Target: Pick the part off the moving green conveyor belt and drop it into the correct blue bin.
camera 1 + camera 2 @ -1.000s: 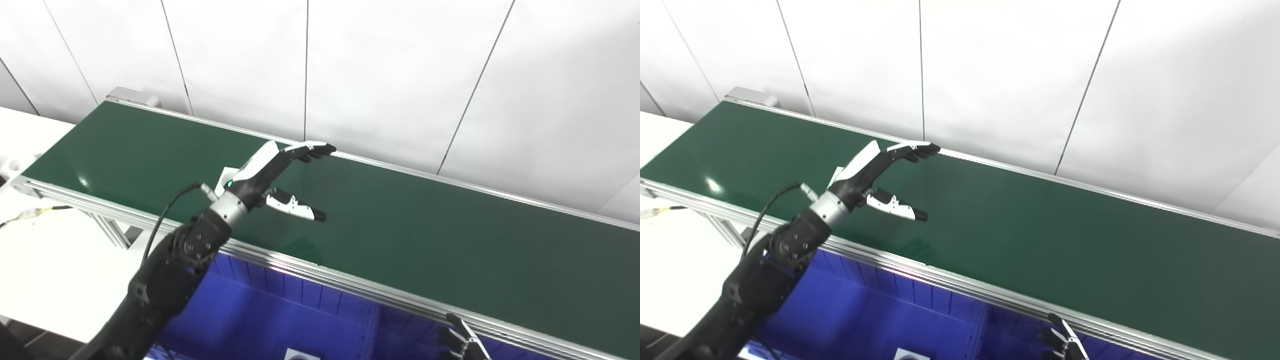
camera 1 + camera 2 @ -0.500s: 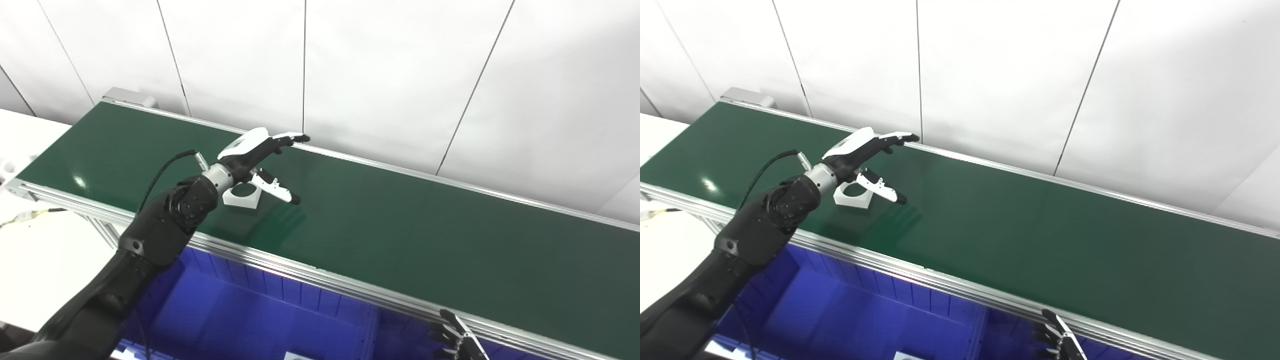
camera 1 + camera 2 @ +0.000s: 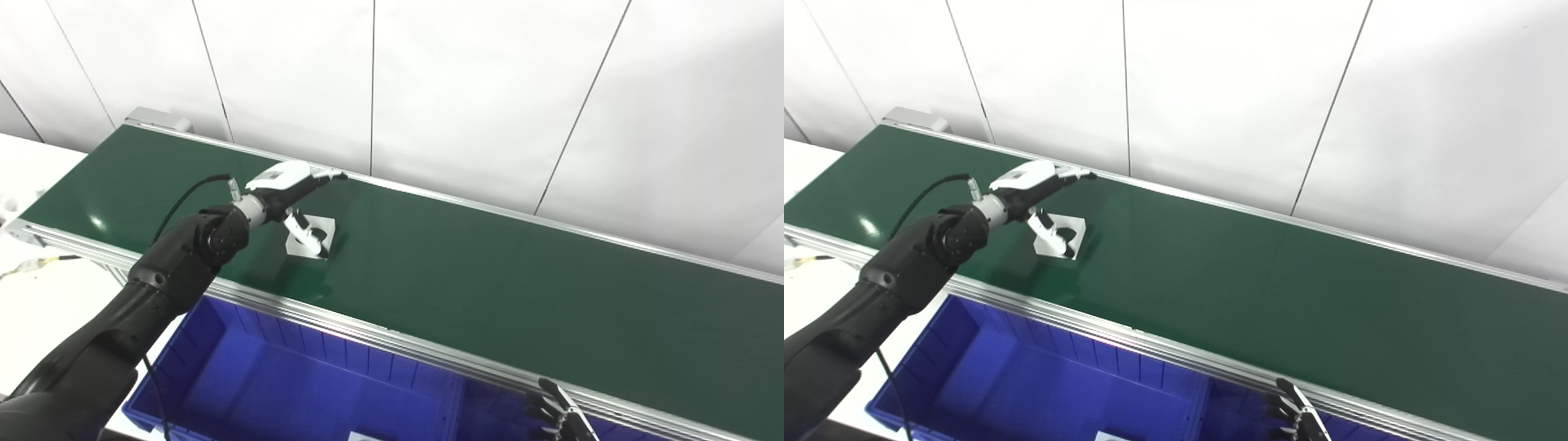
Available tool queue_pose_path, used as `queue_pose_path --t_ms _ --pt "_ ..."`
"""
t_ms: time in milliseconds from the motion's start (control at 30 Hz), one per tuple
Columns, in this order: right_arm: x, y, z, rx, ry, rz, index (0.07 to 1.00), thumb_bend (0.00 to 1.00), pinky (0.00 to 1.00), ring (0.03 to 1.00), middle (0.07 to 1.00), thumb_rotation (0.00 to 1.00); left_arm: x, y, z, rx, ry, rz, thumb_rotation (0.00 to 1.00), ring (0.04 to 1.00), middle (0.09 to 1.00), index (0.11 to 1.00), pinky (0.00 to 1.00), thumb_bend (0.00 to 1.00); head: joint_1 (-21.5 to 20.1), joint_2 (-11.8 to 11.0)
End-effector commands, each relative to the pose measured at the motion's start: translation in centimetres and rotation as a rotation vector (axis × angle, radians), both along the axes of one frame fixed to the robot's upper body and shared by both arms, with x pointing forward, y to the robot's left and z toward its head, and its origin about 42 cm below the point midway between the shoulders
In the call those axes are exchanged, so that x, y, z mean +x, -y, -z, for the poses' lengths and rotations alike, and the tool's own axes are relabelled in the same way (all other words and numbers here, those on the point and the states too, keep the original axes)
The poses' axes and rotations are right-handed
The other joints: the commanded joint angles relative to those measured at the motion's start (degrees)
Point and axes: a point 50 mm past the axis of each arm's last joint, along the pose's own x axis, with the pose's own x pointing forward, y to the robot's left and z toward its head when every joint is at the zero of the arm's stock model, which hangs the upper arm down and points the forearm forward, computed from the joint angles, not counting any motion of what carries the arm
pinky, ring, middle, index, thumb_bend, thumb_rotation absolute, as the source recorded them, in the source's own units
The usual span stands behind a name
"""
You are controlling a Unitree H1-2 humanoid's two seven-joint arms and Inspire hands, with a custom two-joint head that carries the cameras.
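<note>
— What is the biggest thing here?
— The long green belt [image 3: 490,288]. It runs in front of a white wall [image 3: 478,92]. A blue bin [image 3: 294,380] sits under its near edge.
— Where is the part?
— The white part [image 3: 311,236] lies flat on the belt, toward the left end.
— What about the hands?
— The left hand [image 3: 288,187] reaches over the part, fingers spread apart, thumb down on it. The right hand [image 3: 560,416] peeks in low, fingers apart, holding nothing.
</note>
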Motion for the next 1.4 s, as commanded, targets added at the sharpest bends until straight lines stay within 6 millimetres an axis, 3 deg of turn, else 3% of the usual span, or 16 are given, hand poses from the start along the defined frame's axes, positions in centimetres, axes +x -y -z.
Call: queue_pose_path --t_ms 0,233,400,533,633,700,733,800,1067,1367 --pt "0.2 0.1 -1.0 0.031 0.077 0.001 0.897 0.94 0.63 0.773 0.799 0.36 1.2 -1.4 -2.5 0.055 0.048 -0.017 0.17 1.0 0.996 0.943 1.0 0.99 0.0 0.0" --pt "0.1 0.1 -1.1 0.035 0.08 0.004 0.897 0.94 0.63 0.776 0.798 0.36 0.4 -1.0 -1.0 0.057 -0.046 -0.037 0.15 1.0 1.0 0.96 1.0 0.99 -0.1 0.2" --pt "0.0 0.2 -1.3 0.037 0.083 0.003 0.899 0.93 0.63 0.776 0.799 0.35 0.2 0.2 0.9 0.098 -0.011 -0.031 0.18 1.0 0.996 0.959 1.0 0.97 -0.4 0.6" --pt "-0.2 0.2 -1.4 0.043 0.083 0.007 0.899 0.94 0.64 0.779 0.799 0.35 0.1 1.2 2.1 0.048 0.049 -0.047 0.07 0.921 0.927 0.9 0.89 0.88 -0.3 0.9" --pt "-0.4 0.2 -1.5 0.044 0.086 0.013 0.9 0.94 0.64 0.779 0.798 0.35 0.0 2.1 2.6 -0.016 0.095 -0.042 0.01 0.818 0.838 0.83 0.77 0.76 -0.2 1.1" --pt "-0.4 0.1 -1.5 0.042 0.088 0.015 0.902 0.94 0.63 0.777 0.797 0.35 0.1 2.7 2.9 -0.053 0.105 -0.031 0.0 0.672 0.724 0.729 0.61 0.63 -0.2 1.1" --pt "-0.4 0.1 -1.5 0.043 0.089 0.017 0.902 0.94 0.63 0.777 0.797 0.35 0.1 2.8 3.1 -0.064 0.11 -0.02 0.0 0.617 0.607 0.623 0.56 0.57 -0.3 1.2" --pt "-0.4 0.0 -1.5 0.047 0.09 0.015 0.904 0.93 0.63 0.779 0.798 0.35 0.2 3.1 3.5 -0.073 0.123 -0.002 0.0 0.556 0.513 0.529 0.5 0.53 -0.5 1.4" --pt "-0.4 -0.1 -1.5 0.047 0.091 0.018 0.904 0.93 0.63 0.781 0.799 0.37 0.2 3.7 4.3 -0.198 0.143 -0.026 0.0 0.528 0.486 0.505 0.48 0.52 -0.5 1.6" --pt "-0.3 -0.4 -1.5 0.06 0.09 0.023 0.909 0.94 0.63 0.783 0.803 0.36 -0.2 2.6 2.5 -0.229 0.16 -0.03 0.0 0.528 0.487 0.502 0.49 0.52 -1.9 2.6"
